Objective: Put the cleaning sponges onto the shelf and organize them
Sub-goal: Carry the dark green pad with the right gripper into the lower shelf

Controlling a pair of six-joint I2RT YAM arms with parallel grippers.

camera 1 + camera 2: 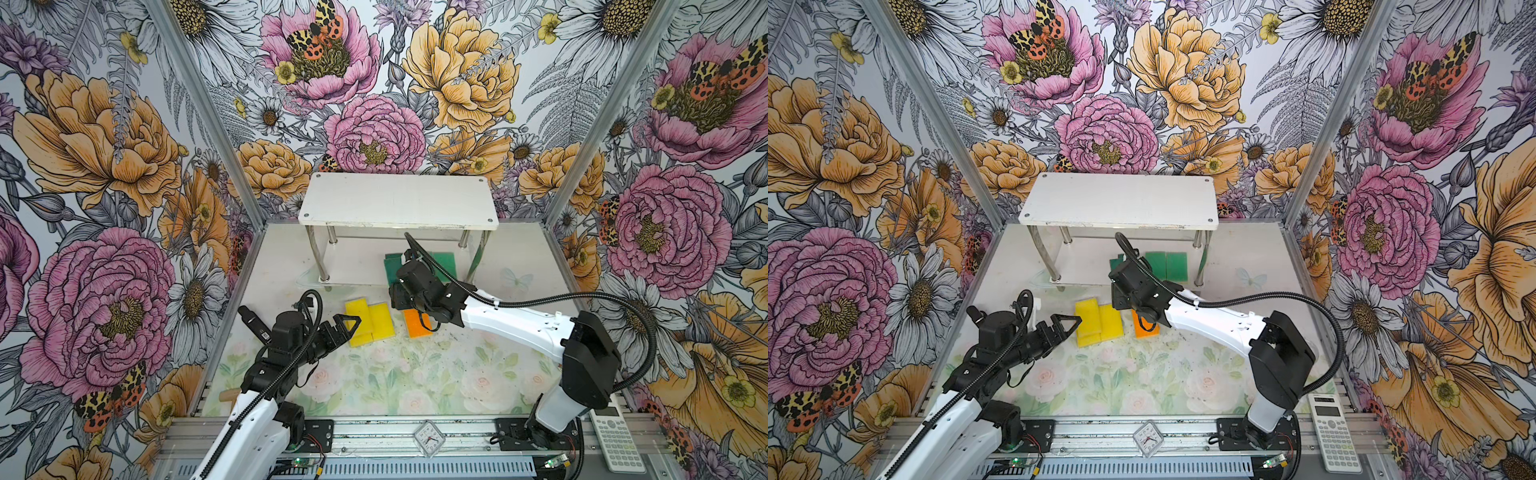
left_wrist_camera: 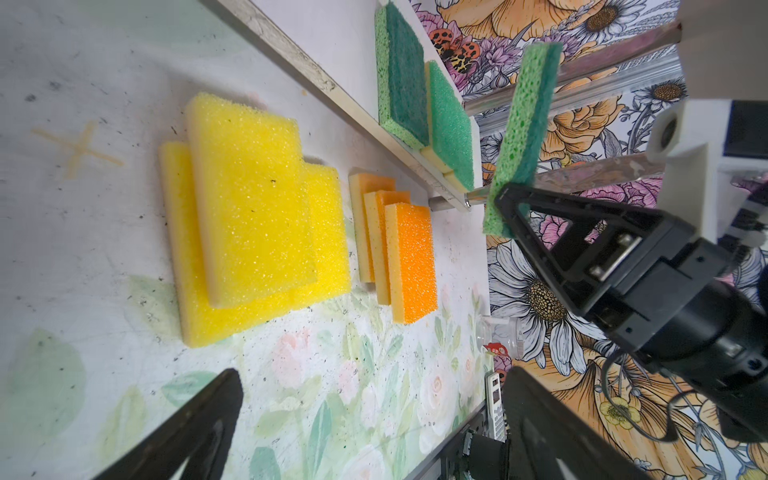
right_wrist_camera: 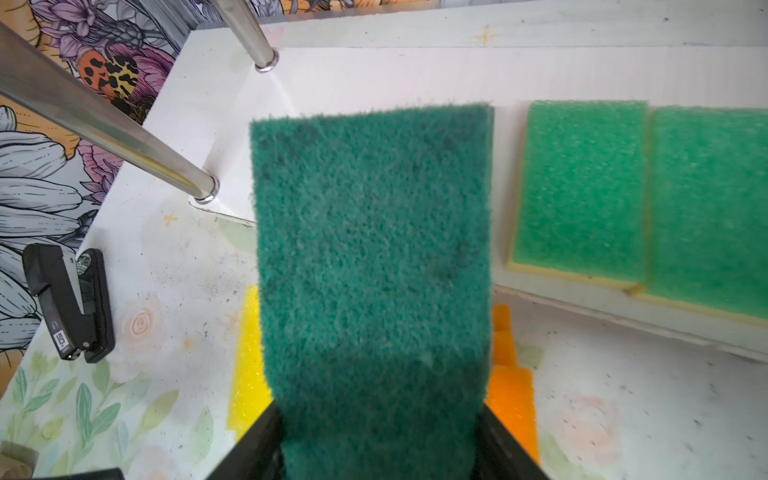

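Roughly a third of the way through, judging by the count. Already lying flat on the lower board [image 1: 353, 266] of the shelf [image 1: 1121, 203], toward its right end: two light green sponges [image 3: 582, 187] side by side and touching, and just left of them one dark green sponge [image 2: 405, 75], plain in the left wrist view but not to be made out in the right wrist view. Fourth in hand: a second dark green sponge [image 3: 370, 249], clamped at its near end in the right gripper [image 3: 380, 440], a finger on each long edge, held roughly flat above the near edge of the lower board, left of the light green pair, clear of the board and not yet set down. Waiting on the table [image 1: 415, 374], just near of the shelf: three yellow sponges [image 1: 368, 320] in a loose overlapping pile, and right of them three orange sponges [image 2: 411, 262] fanned over one another, partly under the right arm [image 1: 519, 324] in both top views. Just left of the yellow pile, left gripper [image 2: 374, 374] spread wide, holding nothing. Top board [image 1: 399, 199] bare. Left to do, then: setting down the held sponge, shifting six more, and presumably tidying everything into rows by colour.
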